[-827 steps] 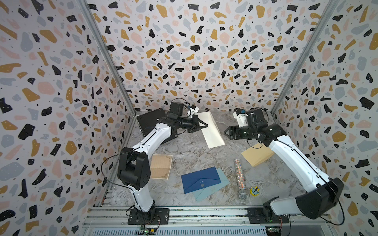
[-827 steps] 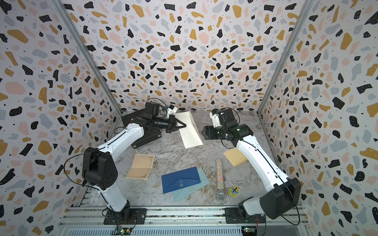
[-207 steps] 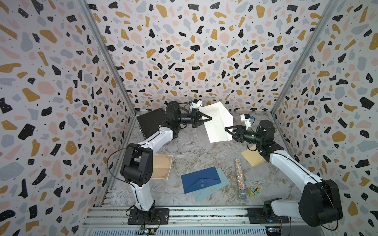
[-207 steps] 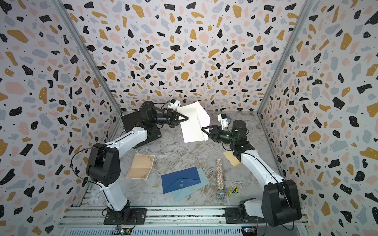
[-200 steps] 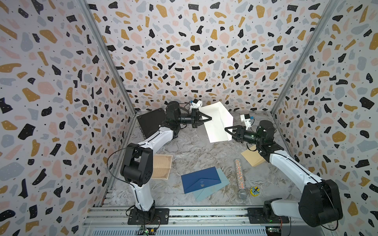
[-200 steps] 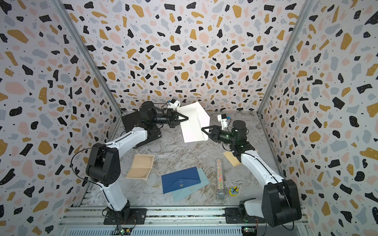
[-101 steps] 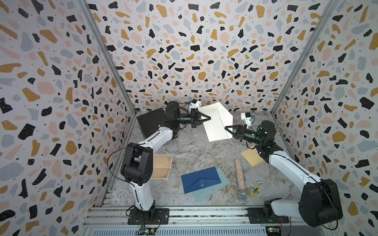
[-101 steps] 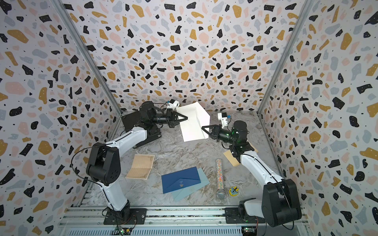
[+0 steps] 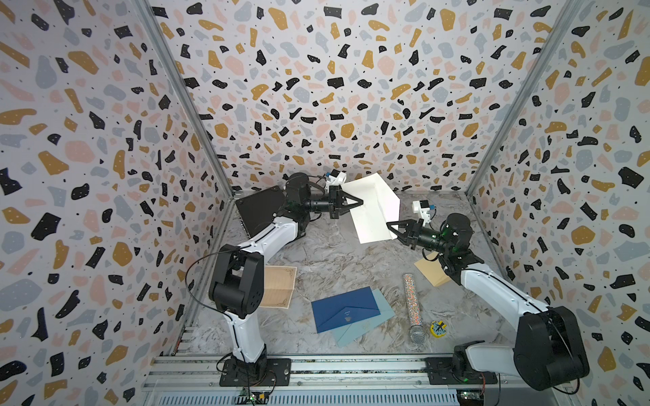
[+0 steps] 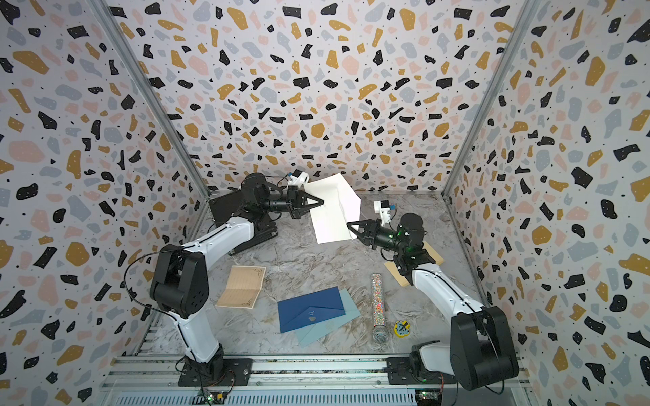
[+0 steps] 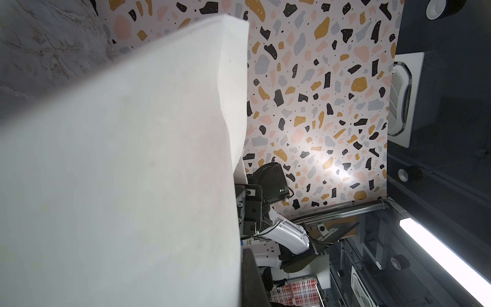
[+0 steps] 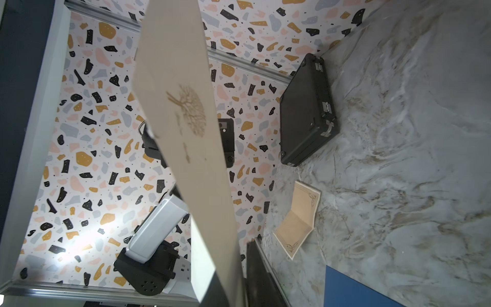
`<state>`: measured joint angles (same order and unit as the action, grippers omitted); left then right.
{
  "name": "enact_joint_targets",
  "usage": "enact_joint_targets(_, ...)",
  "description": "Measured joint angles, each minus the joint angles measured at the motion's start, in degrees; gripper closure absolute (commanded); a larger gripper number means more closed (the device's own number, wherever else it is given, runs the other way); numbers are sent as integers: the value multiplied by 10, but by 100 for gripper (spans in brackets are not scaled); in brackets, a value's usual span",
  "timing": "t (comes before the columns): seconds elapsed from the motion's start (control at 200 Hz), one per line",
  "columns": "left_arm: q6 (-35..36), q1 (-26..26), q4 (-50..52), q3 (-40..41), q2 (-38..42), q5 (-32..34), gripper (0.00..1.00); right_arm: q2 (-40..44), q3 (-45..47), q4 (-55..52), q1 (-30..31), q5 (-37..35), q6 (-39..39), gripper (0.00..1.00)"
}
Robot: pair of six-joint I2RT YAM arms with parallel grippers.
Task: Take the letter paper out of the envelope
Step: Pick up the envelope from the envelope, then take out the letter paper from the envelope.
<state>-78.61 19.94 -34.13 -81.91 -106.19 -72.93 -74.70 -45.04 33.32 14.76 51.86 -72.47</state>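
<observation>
**Cream paper envelope** [image 9: 373, 214]: held tilted in the air over the rear of the grey marbled tabletop [image 9: 334, 260] and spanned between the two arms, as seen in both top views [image 10: 332, 214]. A triangular flap is folded outward on the long side facing the right arm.

**Left gripper** [image 9: 358, 203]: its jaws are pressed together on the envelope's upper edge, on the side toward the left wall. In the left wrist view most of the frame is filled by the pale sheet [image 11: 132, 159].

**Right gripper** [image 9: 388, 224]: its jaws are drawn to a point on the envelope's lower corner at the opposite side, and that corner is pinched between them. In the right wrist view a gold tree emblem is seen printed on the envelope's face [image 12: 186, 119].

**Letter paper:** no separate sheet can be told apart from the envelope in any view.

**Other objects on the tabletop:**
- A black hard case [image 9: 260, 211] is set at the rear left corner.
- A tan folded card with ornamented corners [image 9: 279, 286] is laid beside the left arm.
- A dark blue envelope [image 9: 346, 309] is laid over a pale blue envelope [image 9: 355, 334] near the front centre.
- A glitter-filled clear tube [image 9: 412, 302] is laid to their right, with a small yellow object [image 9: 438, 328] just beside its near end.
- A flat tan envelope [image 9: 431, 272] is partly covered by the right arm.
</observation>
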Motion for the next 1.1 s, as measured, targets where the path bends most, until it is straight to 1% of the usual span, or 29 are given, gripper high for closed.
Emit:
enact_joint_targets(0.23, 0, -3, 0, 0, 0, 1, 100, -9, 0, 46, 0, 0, -32, 100)
enact_joint_targets(0.345, 5, -4, 1, 0, 0, 2, 100, -11, 0, 54, 0, 0, -40, 100)
enact_joint_targets(0.385, 10, -4, 5, 0, 0, 3, 92, -11, 0, 54, 0, 0, -41, 100)
enact_joint_targets(0.45, 24, -4, 18, 0, 0, 7, 84, -10, 0, 46, 0, -2, -34, 100)
enact_joint_targets(0.506, 45, -3, 46, -1, 0, 10, 70, -6, -1, 21, 0, -4, -18, 100)
enact_joint_targets(0.546, 64, -3, 76, -4, 0, 15, 61, 0, -3, -14, 0, -11, 7, 100)
enact_joint_targets(0.556, 77, -3, 86, -6, 0, 15, 60, 2, -5, -26, 0, -13, 16, 100)
enact_joint_targets(0.576, 80, -3, 98, -7, 0, 16, 57, 6, -9, -50, 0, -16, 28, 100)
enact_joint_targets(0.621, 123, -3, 152, -18, 0, 26, 51, 18, -22, -117, 0, -33, 76, 100)
enact_joint_targets(0.671, 155, -3, 206, -29, 1, 37, 48, 32, -42, -193, 1, -60, 121, 100)
enact_joint_targets(0.716, 195, -3, 258, -39, 2, 54, 47, 45, -62, -254, 2, -88, 164, 100)
enact_joint_targets(0.801, 247, -3, 340, -55, 5, 90, 45, 69, -104, -360, 2, -153, 242, 100)
enact_joint_targets(0.871, 285, -3, 405, -66, 9, 128, 45, 83, -134, -424, 4, -207, 296, 100)
enact_joint_targets(0.941, 308, -3, 459, -67, 17, 169, 49, 92, -156, -473, 9, -263, 350, 100)
enact_joint_targets(1.006, 311, -1, 483, -67, 26, 198, 56, 96, -170, -506, 23, -317, 403, 100)
enact_joint_targets(1.096, 289, 7, 479, -67, 41, 226, 62, 97, -172, -529, 47, -374, 469, 100)
